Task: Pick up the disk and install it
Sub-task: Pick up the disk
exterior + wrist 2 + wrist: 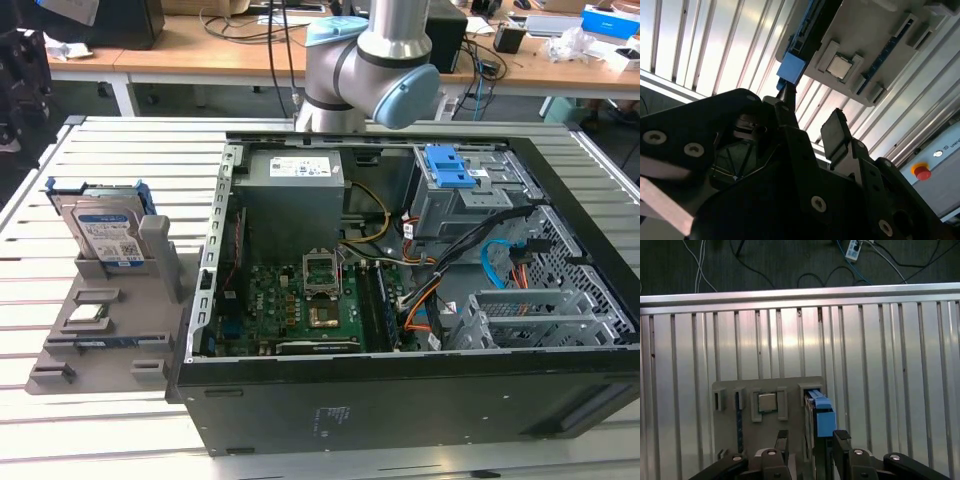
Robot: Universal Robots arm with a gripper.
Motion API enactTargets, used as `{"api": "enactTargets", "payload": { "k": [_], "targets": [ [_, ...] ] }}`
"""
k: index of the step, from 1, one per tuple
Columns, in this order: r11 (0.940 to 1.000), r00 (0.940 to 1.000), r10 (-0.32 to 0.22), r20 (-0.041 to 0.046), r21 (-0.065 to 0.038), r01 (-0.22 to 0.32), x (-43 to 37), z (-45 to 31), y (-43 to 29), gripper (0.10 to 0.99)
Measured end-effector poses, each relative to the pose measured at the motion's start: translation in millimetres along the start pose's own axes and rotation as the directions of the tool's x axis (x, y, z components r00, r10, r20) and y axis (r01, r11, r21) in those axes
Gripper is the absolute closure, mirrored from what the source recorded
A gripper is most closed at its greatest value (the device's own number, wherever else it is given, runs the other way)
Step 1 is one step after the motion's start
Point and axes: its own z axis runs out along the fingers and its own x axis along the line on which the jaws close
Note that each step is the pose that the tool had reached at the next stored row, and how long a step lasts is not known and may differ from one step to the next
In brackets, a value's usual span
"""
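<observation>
1. Nearest, an open computer case (400, 410) holding a motherboard (300, 300), cables (500, 262) and a drive cage with a blue latch (447, 167).
2. Beside it, on the exterior view's left, is a grey holder (70, 360) with a chip (88, 313) in a shallow recess.
3. Behind the chip, the disk (105, 232) stands on edge in the holder's slot. Its label faces the near side and its long axis looks upright.
4. The gripper (811, 437) is spread apart, empty, with its fingers still clear of the disk's blue edge.

Open space above the upright disk (106, 235); a holder post (158, 252) stands just beside it. Cables (455, 272) cross inside the case (400, 405).
</observation>
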Motion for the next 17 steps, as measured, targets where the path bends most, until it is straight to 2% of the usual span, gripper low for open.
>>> {"api": "enactTargets", "payload": {
  "k": [5,17],
  "targets": [
    [1.0000,1.0000,0.000,-0.0041,0.000,0.000,-3.0,1.6,-2.4,0.604],
    [1.0000,0.9997,0.001,-0.0246,0.001,-0.001,-8.7,14.3,-10.2,0.604]
  ]
}}
